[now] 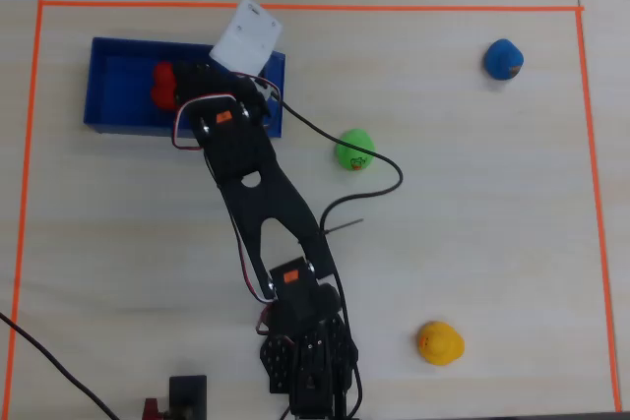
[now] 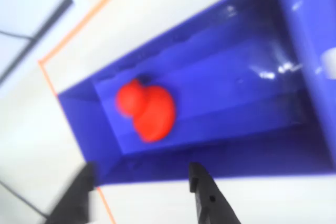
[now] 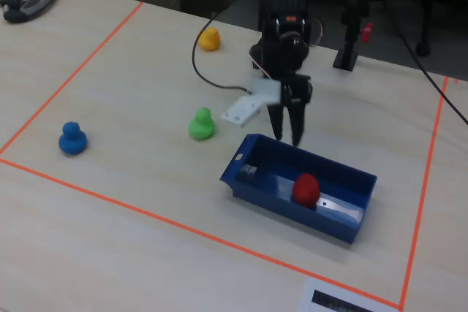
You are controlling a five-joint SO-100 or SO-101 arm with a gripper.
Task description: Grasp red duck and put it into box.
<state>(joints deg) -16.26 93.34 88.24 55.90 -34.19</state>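
**Already in the box: few risks left, and where each view helps**

Now we see the red duck (image 2: 147, 109) lying on the floor of the blue box (image 2: 236, 93), toward one short end, free of the claw (image 2: 142, 179). The claw hangs empty above the near wall with its fingers apart, nothing between them.

We judge the drop done, so what remains is pulling away cleanly. The main risk is a fingertip or the white wrist plate (image 3: 251, 107) catching the low wall and dragging or tipping the box, which could roll the duck out. A low sweep back could also knock the green duck (image 3: 201, 124), which sits near the box on the arm's side.

In the wrist view we see the gap between duck and fingers plainly. In the overhead view the arm (image 1: 258, 194) covers much of the box and half hides the duck, yet only that view and the fixed one show the blue duck (image 1: 503, 59) and yellow duck (image 1: 439, 342), well apart from the box.
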